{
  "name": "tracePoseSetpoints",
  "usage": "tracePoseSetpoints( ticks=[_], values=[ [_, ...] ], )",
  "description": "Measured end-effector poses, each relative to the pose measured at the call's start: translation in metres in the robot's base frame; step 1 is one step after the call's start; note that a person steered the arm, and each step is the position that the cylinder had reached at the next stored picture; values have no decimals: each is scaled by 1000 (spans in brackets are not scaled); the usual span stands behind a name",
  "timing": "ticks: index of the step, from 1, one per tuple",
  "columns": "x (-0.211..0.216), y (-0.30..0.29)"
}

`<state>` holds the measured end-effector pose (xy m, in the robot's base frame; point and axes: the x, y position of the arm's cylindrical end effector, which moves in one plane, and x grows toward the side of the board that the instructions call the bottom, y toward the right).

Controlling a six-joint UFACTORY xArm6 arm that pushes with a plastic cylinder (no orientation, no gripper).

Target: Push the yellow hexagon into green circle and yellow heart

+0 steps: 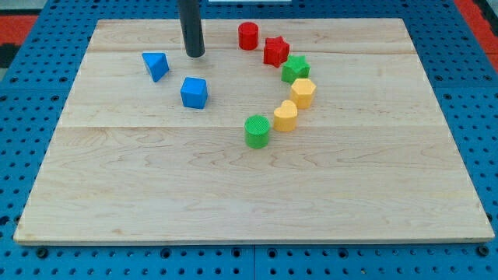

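Note:
The yellow hexagon (303,92) sits right of the board's middle, just below the green star (295,68). The yellow heart (285,116) lies just below-left of the hexagon, almost touching it. The green circle (257,131) stands below-left of the heart, close to it. These blocks form a curved line. My tip (194,54) rests on the board near the view's top, left of centre, far to the left of the hexagon, between the blue triangle (156,65) and the red cylinder (247,36).
A blue cube (194,92) lies just below my tip. A red star (275,51) sits between the red cylinder and the green star. The wooden board (249,202) lies on a blue pegboard surface.

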<state>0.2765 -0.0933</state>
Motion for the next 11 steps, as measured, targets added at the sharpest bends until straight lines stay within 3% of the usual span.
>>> tracePoseSetpoints(
  ticks=[3, 4, 6, 7, 11],
  values=[
    [7, 4],
    [40, 19],
    [58, 155],
    [100, 187],
    [197, 192]
  ],
)
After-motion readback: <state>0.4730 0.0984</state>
